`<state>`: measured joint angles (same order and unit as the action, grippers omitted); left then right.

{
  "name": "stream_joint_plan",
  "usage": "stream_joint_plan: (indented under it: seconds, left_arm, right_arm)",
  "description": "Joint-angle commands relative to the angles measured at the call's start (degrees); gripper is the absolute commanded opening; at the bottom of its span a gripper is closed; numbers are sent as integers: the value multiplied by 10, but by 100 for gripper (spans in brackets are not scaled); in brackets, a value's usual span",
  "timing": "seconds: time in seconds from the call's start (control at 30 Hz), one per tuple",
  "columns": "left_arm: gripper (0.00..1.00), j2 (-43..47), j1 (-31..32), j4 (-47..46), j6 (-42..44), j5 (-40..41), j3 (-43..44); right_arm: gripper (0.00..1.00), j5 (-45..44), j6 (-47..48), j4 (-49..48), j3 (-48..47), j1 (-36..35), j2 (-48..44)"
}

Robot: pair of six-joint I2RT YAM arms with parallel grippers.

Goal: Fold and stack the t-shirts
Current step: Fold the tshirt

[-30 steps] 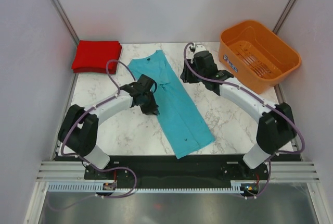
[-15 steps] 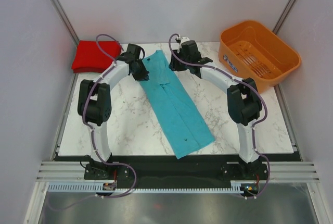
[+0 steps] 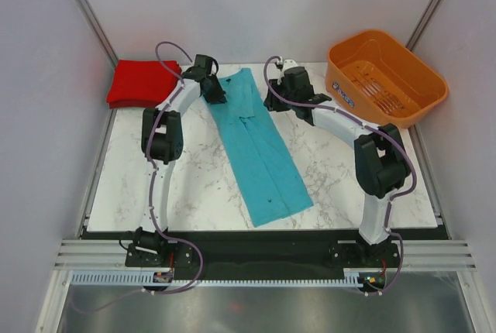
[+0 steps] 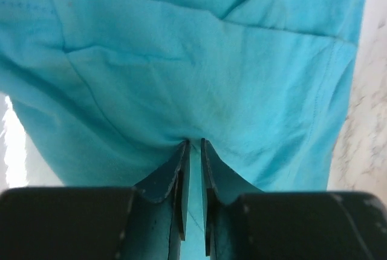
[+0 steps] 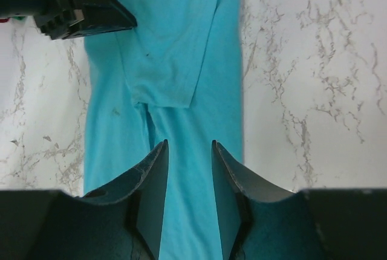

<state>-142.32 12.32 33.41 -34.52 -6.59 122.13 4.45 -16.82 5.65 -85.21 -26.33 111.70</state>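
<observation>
The plain teal-blue cloth t-shirt (image 3: 262,155) lies on the white marble-patterned tabletop (image 3: 194,186) as one long narrow strip, and its long axis is what the coming move turns on. It runs from the collar end, which sits between the two grippers, back toward the arms' bases, slanting to the right.

The left gripper (image 4: 193,145) is clenched on a pinch of cloth at the left corner of that end (creases fan out from its tips). The right gripper (image 5: 188,145) hangs well above the strip's right edge, jaws parted, with the cloth flat beneath and nothing caught.

Both are about equally near the collar end, and the hem lies well behind them. The folded bright red cloth t-shirt (image 3: 143,81) sits near the left gripper, on its left. A crosswise fold would probably need the right gripper to close on its corner first.
</observation>
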Motion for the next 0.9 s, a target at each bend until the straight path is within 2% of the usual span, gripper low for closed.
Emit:
stream_joint_plan:
  seconds: [0.0,0.13,0.23,0.4,0.43,0.57,0.63,0.73,0.77,0.87]
  left_arm:
    - [20,-62,1,-3,39,-45,105]
    - [22,-127,1,-4,43,-94,195]
    - [23,-93,1,-4,45,-131,168]
    - [28,29,2,-2,56,-137,31]
    - [35,50,0,-3,57,-140,14]
    - [47,177,-2,-3,60,-136,-86]
    - [50,216,-1,-3,56,-131,-131]
    - [53,287,3,-3,51,-128,-248]
    - [53,304,10,-4,45,-127,-318]
    - [53,348,35,-6,52,-83,-413]
  right_arm:
    - [42,-1,-10,-47,21,7,-74]
    - [42,5,-28,-46,66,15,-124]
    - [43,6,-33,-24,93,21,-159]
    - [43,14,-52,50,164,21,-216]
    - [44,29,-57,69,180,20,-240]
    - [46,67,-77,118,267,21,-307]
    - [48,82,-85,138,325,20,-350]
    - [49,103,-102,163,388,20,-394]
    - [49,118,-105,163,404,20,-402]
    - [49,116,-109,174,447,18,-425]
